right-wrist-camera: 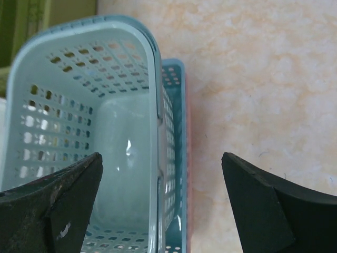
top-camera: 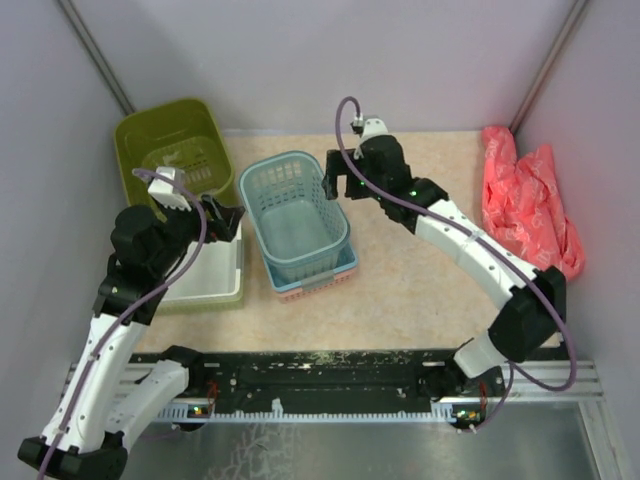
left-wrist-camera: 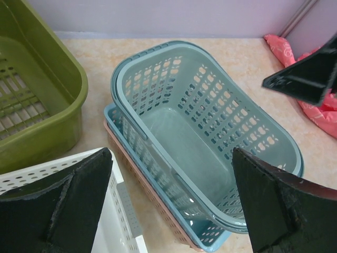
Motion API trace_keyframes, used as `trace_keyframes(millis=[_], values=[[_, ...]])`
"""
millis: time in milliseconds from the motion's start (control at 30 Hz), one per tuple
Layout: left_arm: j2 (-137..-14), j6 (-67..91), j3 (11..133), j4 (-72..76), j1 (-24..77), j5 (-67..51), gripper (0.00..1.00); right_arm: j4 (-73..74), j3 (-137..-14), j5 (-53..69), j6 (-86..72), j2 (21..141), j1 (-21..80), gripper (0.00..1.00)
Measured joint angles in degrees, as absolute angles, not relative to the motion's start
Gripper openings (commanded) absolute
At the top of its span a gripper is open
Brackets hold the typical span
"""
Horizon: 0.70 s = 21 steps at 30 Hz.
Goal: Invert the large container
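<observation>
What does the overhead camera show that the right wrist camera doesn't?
Only overhead: the crumpled red plastic bag on the right and the whole deep olive-green plastic tub. Only the wrist: a close-up framed by the open right gripper. Both: the teal lattice-sided plastic basket, upright.

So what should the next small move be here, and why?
Probably turn the left end effector toward the near rim of the large container: it stands open side up, untouched, and both end effectors are open and empty, the left aimed at the teal basket instead, the right end effector beside that basket.
</observation>
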State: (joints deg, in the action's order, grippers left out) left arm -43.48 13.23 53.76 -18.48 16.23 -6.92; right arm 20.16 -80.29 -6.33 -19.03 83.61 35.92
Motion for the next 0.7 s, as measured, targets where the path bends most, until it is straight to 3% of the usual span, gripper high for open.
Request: trace_keyframes(millis=[267,367,567,700], values=[[-40.2,14.4,50.9,-16.2,16.2,-4.9,1.00,28.9,-84.9,-8.1,-16.5,94.6,39.0,0.93],[-40.0,14.8,49.7,-15.5,16.2,-4.0,1.00,31.0,-85.6,-9.0,-16.0,97.4,39.9,0.82],[-40.0,15.2,49.2,-14.9,16.2,-3.3,1.00,32.8,-85.8,-9.1,-14.9,98.1,40.0,0.46],[-39.9,15.2,48.7,-14.0,16.2,-3.4,1.00,33.1,-86.8,-9.1,-15.0,98.1,40.0,0.41]])
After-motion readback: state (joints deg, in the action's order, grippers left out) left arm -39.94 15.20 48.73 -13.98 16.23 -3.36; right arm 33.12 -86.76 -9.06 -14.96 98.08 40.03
